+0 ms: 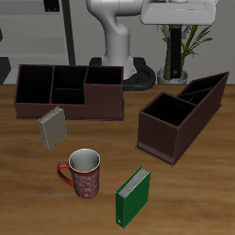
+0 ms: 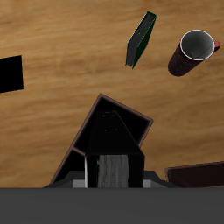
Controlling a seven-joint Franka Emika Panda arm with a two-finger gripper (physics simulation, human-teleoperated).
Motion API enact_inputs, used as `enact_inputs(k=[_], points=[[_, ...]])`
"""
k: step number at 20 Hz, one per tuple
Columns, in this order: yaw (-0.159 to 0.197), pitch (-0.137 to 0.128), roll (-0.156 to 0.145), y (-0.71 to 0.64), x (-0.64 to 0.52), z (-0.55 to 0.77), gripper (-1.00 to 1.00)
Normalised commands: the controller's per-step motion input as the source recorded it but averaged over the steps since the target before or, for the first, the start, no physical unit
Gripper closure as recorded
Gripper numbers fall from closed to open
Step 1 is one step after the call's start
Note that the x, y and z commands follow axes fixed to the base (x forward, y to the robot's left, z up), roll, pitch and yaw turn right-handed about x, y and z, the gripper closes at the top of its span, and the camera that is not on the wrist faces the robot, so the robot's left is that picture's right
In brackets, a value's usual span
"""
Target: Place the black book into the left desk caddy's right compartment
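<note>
1. Gripper (image 2: 109,181): seen in both views, its two fingers are clamped on the black book (image 2: 109,140), one on either side of the pale page edges.
2. Black book: held upright in the jaws, raised clear of the table (image 1: 197,197), directly over a dark brown caddy; which compartment lies beneath cannot be told.
3. Left desk caddy (image 1: 162,138): stands angled on the table, its long compartment nearer the front edge and two smaller ones farther back, all open and dark inside.
4. Second caddy (image 1: 103,106): set square near the table's back.
5. Grey book (image 1: 52,128): stands just before the second caddy.
6. Red mug (image 1: 83,174): upright, between the grey book and the green book (image 1: 133,195), which stands nearest the front edge.
</note>
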Motion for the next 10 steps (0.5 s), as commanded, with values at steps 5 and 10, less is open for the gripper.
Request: enact_inputs(k=[5,10], points=[[-0.002,0.006,0.005,0.03,0.09,-0.04,1.00],[-0.011,0.012,-0.005,-0.06,0.10,-0.12,1.00]])
